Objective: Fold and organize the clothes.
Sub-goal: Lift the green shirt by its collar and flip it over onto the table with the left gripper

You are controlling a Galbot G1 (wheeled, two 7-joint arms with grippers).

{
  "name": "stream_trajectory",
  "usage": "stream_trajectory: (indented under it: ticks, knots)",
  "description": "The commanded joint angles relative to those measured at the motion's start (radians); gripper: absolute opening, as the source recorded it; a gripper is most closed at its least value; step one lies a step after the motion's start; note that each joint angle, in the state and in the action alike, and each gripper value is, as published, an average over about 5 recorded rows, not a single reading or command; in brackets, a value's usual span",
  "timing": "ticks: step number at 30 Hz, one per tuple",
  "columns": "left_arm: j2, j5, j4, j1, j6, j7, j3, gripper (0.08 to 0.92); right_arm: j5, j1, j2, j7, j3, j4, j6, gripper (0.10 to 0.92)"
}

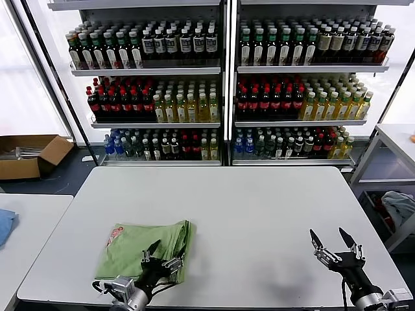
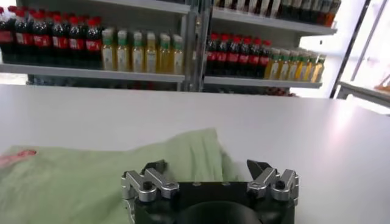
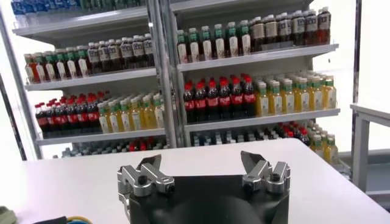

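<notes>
At the near edge of the white counter (image 1: 259,207), the left hand (image 1: 161,259) hovers over the near right corner of the shirt (image 1: 139,249), its fingers spread apart and holding nothing. The right hand (image 1: 334,246) is well apart from it, over bare counter on the right side near the front edge, fingers likewise apart and empty.

The shirt is light green and soft, folded into a rough rectangle lying flat on the near left part of the counter. A red-and-white print (image 1: 115,234) shows at its far left corner. In the left wrist view the shirt (image 2: 91,176) spreads under and beyond the hand (image 2: 210,170), lightly rumpled, with the print (image 2: 15,157) at its edge.

A blue cloth (image 1: 5,225) lies on a side table at the left. Farther back on the floor sits an open cardboard box (image 1: 29,155); what is in it cannot be made out. Behind the counter, shelves (image 1: 224,68) hold rows of bottles with dark, red, yellow and green contents; their labels are too small to read.
</notes>
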Motion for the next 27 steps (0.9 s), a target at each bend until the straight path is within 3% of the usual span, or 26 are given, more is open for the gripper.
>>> stream_trajectory:
  ticks: [1, 7, 27]
  knots:
    - [0.043, -0.223, -0.18, 0.02, 0.051, -0.04, -0.313, 0.823, 0.001, 0.002, 0.004, 0.001, -0.001, 0.001, -0.002, 0.823]
    - [0.067, -0.286, -0.076, 0.032, 0.192, -0.075, -0.469, 0.823, -0.003, -0.003, 0.003, 0.001, -0.014, 0.005, -0.002, 0.823]
    - [0.042, -0.233, 0.169, -0.035, 0.261, -0.043, -0.357, 0.823, -0.007, -0.043, 0.002, -0.006, 0.007, 0.02, 0.017, 0.823]
